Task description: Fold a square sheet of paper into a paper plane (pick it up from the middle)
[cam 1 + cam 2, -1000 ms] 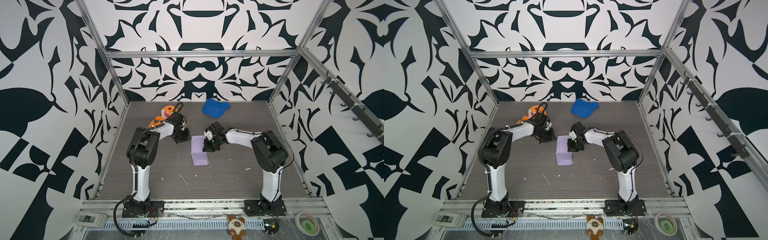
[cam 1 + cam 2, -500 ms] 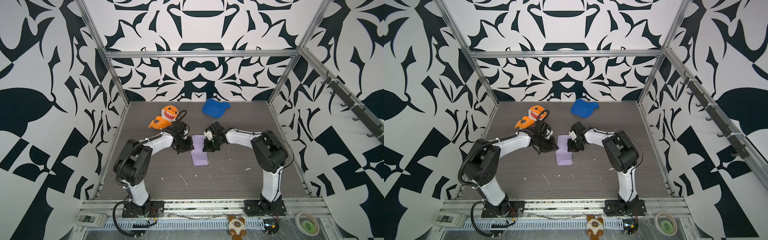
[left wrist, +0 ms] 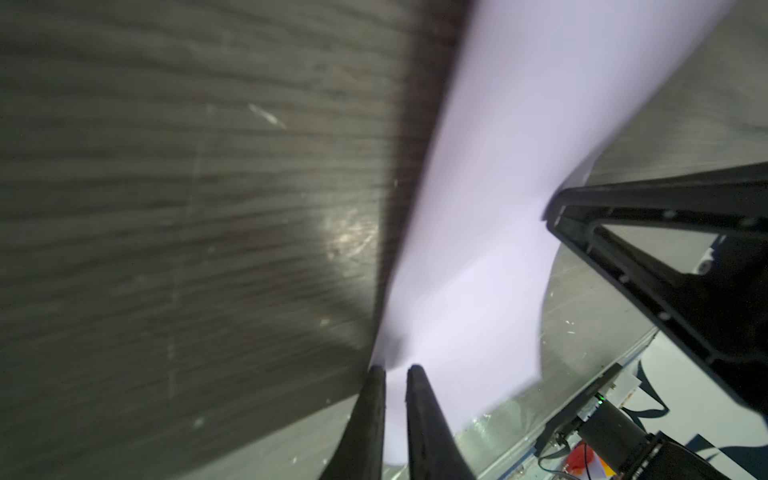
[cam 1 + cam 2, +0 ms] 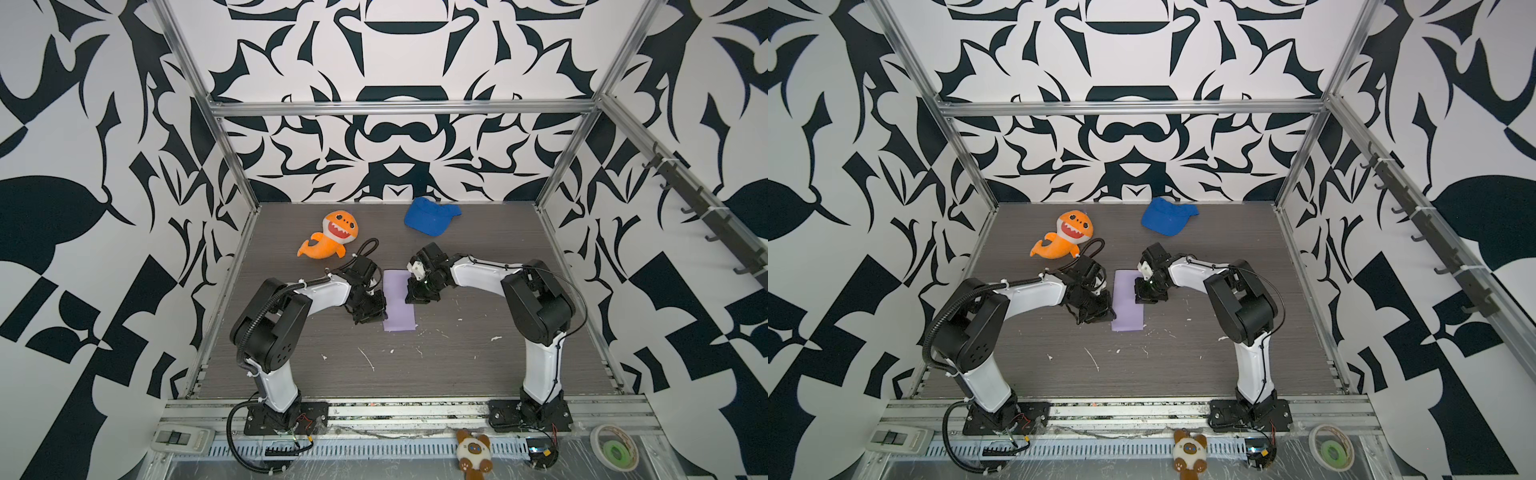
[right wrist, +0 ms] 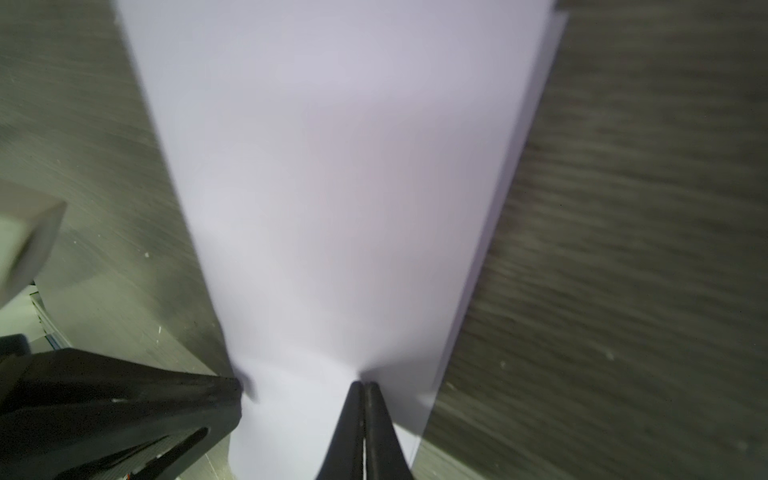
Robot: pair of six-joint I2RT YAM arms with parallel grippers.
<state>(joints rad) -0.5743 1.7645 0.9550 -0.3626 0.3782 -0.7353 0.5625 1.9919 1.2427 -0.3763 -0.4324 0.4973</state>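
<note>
Left claw, barely ajar, sat at the edge of the square sheet of paper; right claw, shut, rested on it.

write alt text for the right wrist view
A folded strip of lavender paper lies on a dark wood-grain table, the right gripper shut with its tips about halfway along the strip. The left gripper touches a long edge.

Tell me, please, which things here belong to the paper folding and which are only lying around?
For the job: lavender paper, left gripper, right gripper.
Just lying about: orange plush shark, blue cap, small plush toy and tape roll by the front rail.
</note>
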